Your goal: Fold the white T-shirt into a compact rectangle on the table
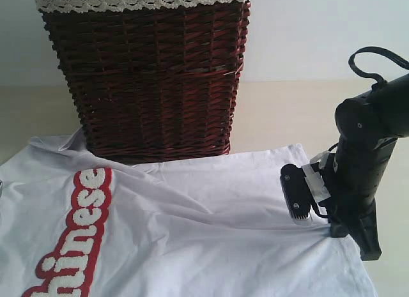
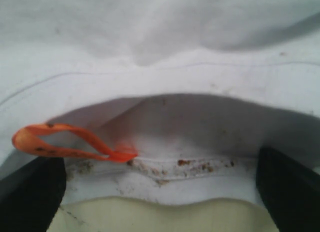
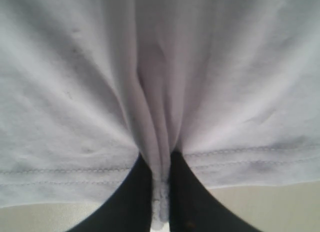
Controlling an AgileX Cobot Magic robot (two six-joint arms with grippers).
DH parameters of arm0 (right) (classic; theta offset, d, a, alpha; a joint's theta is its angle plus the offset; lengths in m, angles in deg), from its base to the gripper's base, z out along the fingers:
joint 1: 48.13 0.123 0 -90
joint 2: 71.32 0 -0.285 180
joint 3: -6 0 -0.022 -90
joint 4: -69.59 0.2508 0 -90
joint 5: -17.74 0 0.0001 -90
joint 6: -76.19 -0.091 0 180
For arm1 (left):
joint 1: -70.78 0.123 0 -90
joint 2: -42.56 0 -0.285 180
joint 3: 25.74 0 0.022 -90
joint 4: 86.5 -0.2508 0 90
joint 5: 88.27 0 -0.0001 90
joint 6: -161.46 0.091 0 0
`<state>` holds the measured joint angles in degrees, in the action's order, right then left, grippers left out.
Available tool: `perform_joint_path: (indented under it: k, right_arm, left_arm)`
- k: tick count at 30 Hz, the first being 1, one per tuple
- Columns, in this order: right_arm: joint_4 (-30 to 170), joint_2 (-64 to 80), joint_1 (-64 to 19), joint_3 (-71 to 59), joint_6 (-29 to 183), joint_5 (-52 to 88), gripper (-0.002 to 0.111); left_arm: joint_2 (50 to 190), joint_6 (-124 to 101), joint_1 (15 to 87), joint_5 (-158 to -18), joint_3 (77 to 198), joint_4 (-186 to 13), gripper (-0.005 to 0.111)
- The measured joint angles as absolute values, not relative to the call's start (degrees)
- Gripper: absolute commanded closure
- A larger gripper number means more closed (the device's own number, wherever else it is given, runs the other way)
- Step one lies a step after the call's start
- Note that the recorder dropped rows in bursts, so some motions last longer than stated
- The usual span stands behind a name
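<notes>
A pale cream table [image 1: 287, 112] is stretching back to a plain light wall, with a dark red wicker basket [image 1: 153, 80] standing at the upper middle of the exterior frame. The T-shirt [image 1: 211, 227] is lying spread across the lower half of that frame, its far edge touching the basket's foot and its red-outlined lettering [image 1: 73, 239] running down the lower left.

At the right of the frame the right gripper [image 3: 161, 192] is pressing its fingers together on a bunched pleat of the hem, and creases are radiating from that pinch. The left gripper [image 2: 160, 202] is out of the exterior frame. Its wrist camera is showing the fingers standing wide apart either side of the collar, gripping nothing, with the orange label [image 2: 65, 142] looping just beside one finger.

The shirt is looking light, soft and limp, so it is likely to sag and wrinkle between holds rather than keep a line. The seamed edges seem the best places to take it: the hem and the doubled collar band, where thicker cloth is giving the fingers something to bite.
</notes>
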<state>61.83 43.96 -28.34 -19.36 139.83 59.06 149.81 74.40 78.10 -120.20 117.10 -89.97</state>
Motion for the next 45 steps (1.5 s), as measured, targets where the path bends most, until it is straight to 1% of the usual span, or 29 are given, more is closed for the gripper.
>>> perform_joint_path:
  k: [15, 17, 18, 20, 26, 32, 45]
  right_arm:
    - [61.83, 43.96, -28.34, -19.36, 139.83, 59.06, 0.108]
    - [61.83, 43.96, -28.34, -19.36, 139.83, 59.06, 0.108]
    - [61.83, 43.96, -28.34, -19.36, 139.83, 59.06, 0.108]
    - [61.83, 43.96, -28.34, -19.36, 139.83, 59.06, 0.108]
    - [61.83, 43.96, -28.34, -19.36, 139.83, 59.06, 0.108]
    - [61.83, 43.96, -28.34, -19.36, 139.83, 59.06, 0.108]
    - [61.67, 43.96, -28.34, -19.36, 139.83, 59.18, 0.108]
  left_arm:
    - [149.81, 74.4, 78.1, -120.2, 117.1, -89.97, 0.003]
    - [149.81, 74.4, 78.1, -120.2, 117.1, -89.97, 0.005]
    - [149.81, 74.4, 78.1, -120.2, 117.1, -89.97, 0.007]
    - [149.81, 74.4, 78.1, -120.2, 117.1, -89.97, 0.017]
    - [150.66, 74.4, 78.1, -123.2, 117.1, -90.07, 0.065]
    - [151.06, 73.94, 78.1, -122.44, 117.1, -90.07, 0.107]
    - [150.95, 62.05, 78.1, -122.4, 119.55, -92.12, 0.107]
